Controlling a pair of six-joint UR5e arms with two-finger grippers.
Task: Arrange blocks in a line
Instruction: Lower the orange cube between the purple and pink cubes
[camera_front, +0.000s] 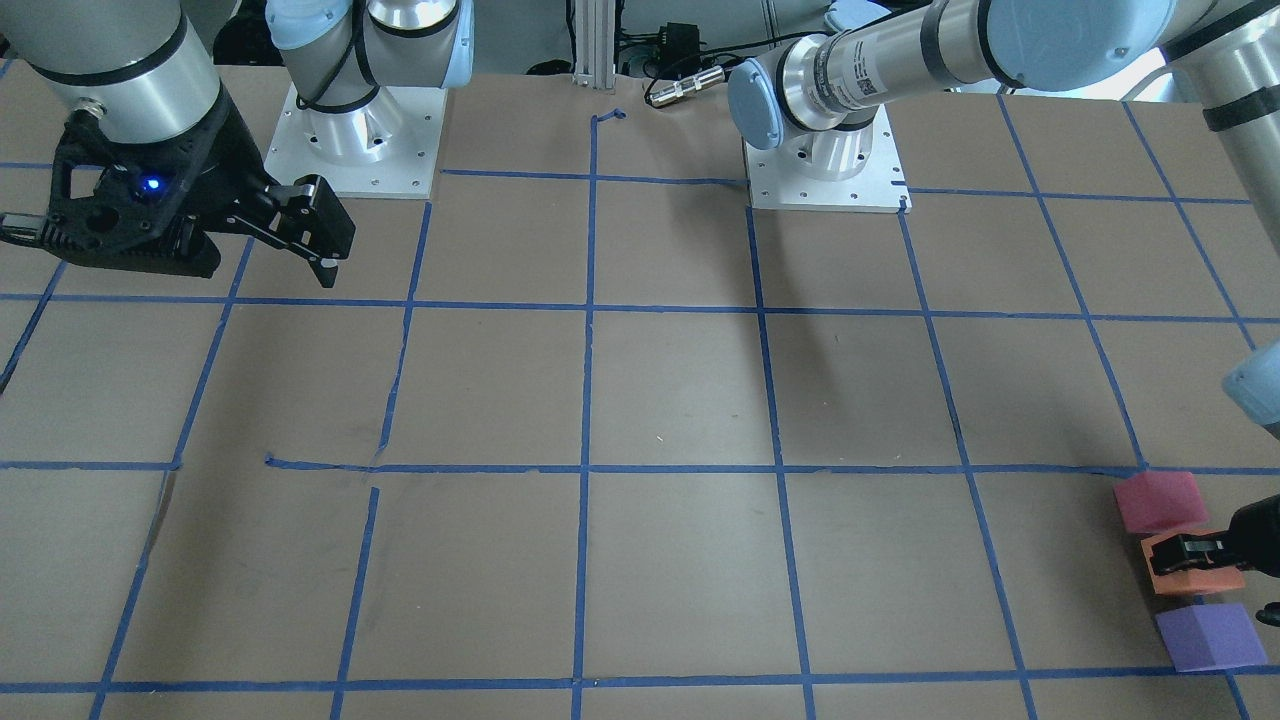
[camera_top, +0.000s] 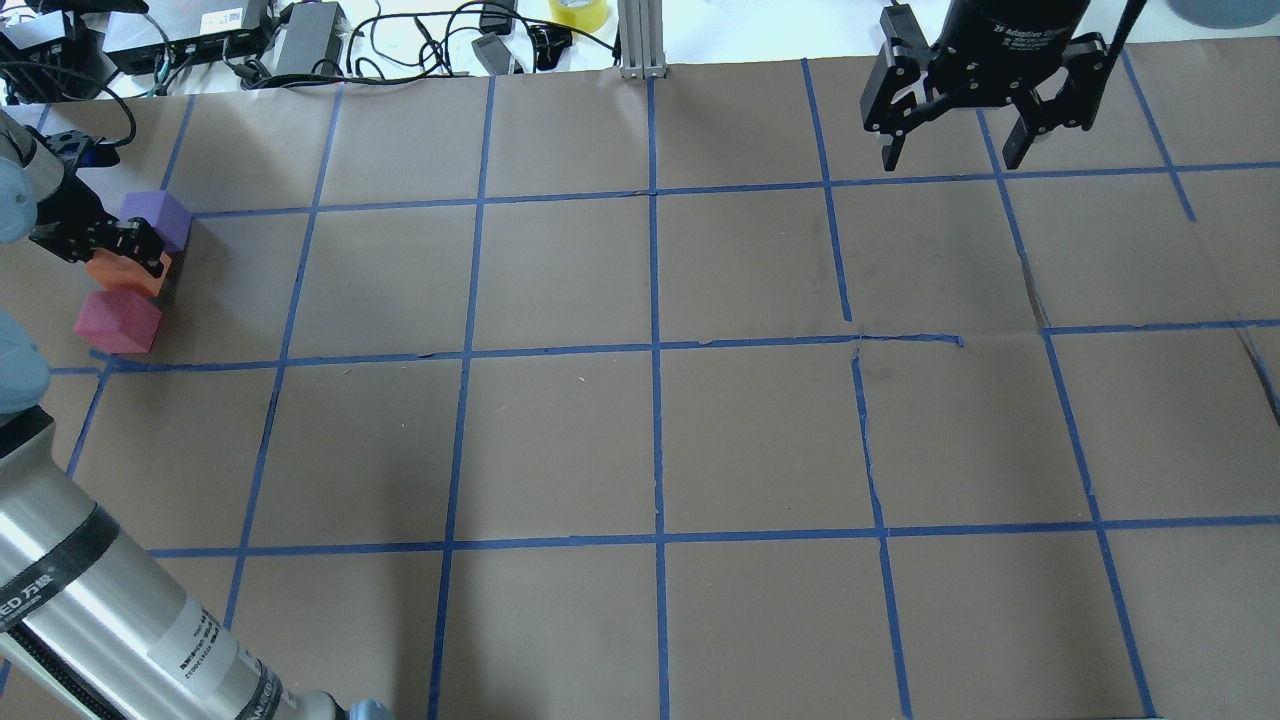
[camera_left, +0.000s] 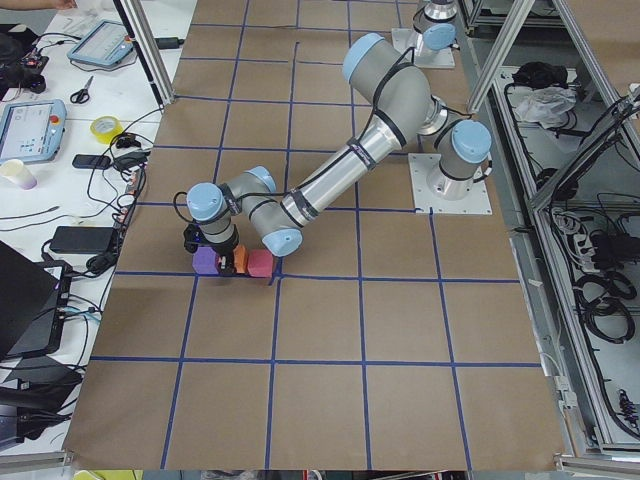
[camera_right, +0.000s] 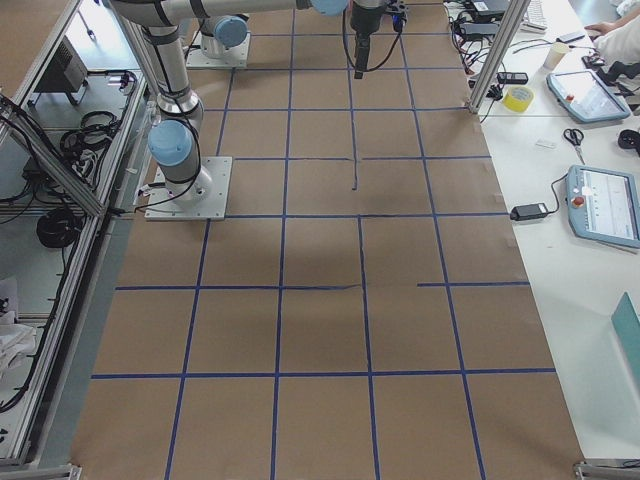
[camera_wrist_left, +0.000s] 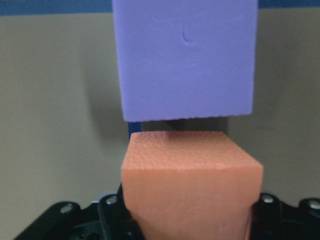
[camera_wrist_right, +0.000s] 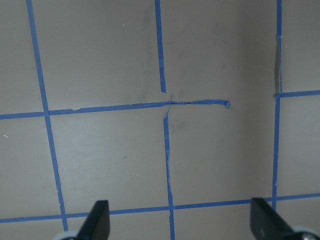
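Observation:
Three small cubes stand in a row at the table's far left edge. In the overhead view they are the purple block (camera_top: 157, 218), the orange block (camera_top: 126, 276) and the reddish-pink block (camera_top: 117, 322). My left gripper (camera_top: 138, 252) is low over the middle one and shut on the orange block (camera_front: 1195, 578). The left wrist view shows the orange block (camera_wrist_left: 190, 180) between the fingers, with the purple block (camera_wrist_left: 185, 60) just beyond it and a small gap between them. My right gripper (camera_top: 950, 150) is open and empty, high over the right side of the table (camera_wrist_right: 182, 225).
Blue tape lines (camera_top: 655, 345) form a grid on the brown table cover. Cables, power bricks and a yellow tape roll (camera_top: 578, 12) lie past the far edge, beside an aluminium post (camera_top: 640, 40). Both arm bases (camera_front: 825, 165) stand at the robot's side of the table.

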